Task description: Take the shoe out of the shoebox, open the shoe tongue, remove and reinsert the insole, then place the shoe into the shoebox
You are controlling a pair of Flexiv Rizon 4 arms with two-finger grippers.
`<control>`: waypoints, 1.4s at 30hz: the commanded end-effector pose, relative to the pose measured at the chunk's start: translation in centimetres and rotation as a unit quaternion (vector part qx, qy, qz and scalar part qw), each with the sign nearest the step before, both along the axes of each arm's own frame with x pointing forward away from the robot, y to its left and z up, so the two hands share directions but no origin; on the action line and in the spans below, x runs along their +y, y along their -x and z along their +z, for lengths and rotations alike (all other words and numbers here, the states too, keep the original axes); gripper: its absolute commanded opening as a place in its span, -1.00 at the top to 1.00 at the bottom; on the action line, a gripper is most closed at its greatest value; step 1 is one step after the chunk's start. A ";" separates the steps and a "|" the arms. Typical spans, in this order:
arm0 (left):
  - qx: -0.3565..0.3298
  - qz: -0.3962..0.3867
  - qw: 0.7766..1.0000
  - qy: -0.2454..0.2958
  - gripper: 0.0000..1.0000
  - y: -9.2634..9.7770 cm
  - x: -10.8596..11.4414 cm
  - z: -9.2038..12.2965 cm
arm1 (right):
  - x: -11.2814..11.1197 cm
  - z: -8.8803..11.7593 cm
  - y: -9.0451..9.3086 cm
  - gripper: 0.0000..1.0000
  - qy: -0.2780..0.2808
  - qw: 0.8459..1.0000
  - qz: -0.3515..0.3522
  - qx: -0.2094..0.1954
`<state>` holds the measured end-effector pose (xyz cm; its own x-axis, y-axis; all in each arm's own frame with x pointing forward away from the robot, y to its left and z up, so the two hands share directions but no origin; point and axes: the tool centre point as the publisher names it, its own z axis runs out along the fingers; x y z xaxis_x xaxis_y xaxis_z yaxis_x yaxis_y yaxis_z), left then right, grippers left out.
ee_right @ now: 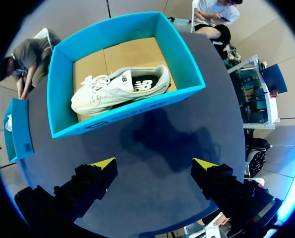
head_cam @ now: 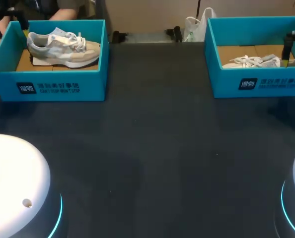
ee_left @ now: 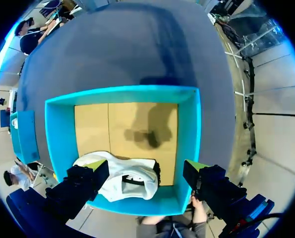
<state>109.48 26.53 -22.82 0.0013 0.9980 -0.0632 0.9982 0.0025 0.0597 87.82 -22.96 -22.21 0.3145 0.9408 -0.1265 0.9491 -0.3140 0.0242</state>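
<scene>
Both grippers hang with jaws apart, holding nothing: left gripper (ee_left: pixel 146 166) over the left box (ee_left: pixel 58 139), right gripper (ee_right: pixel 155 163) over the dark table (ee_right: pixel 152 144). Each blue box has dark print on its front wall. Ahead of my right gripper, well apart, stands the right box (ee_right: pixel 184 62) with the right shoe (ee_right: pixel 120 89) inside, a logo on its side. Beneath my left gripper the left shoe (ee_left: pixel 122 181) lies in its box.

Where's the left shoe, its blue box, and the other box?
left shoe (head_cam: pixel 63 49), head view, on its side panel
left shoebox (head_cam: pixel 50 77), head view, front wall
right shoebox (head_cam: pixel 222 82), head view, front wall
</scene>
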 end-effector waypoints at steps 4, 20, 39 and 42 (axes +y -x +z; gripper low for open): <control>0.047 -0.006 0.999 0.001 -1.00 -2.1 -0.1 0.0 | 0.0 0.0 0.0 -1.00 0.000 1.000 0.000 0.000; 0.025 -0.001 0.999 -0.021 -1.00 -10.2 1.1 -5.4 | 0.0 0.0 0.0 -1.00 0.000 1.000 0.000 0.000; 0.047 0.002 0.998 -0.028 -0.94 -12.5 0.9 -10.8 | 0.0 0.0 0.0 -1.00 0.000 1.000 0.000 0.000; 0.052 0.001 0.998 -0.028 -0.96 -12.5 1.1 -11.5 | 0.0 0.0 0.0 -1.00 0.000 1.000 0.000 0.000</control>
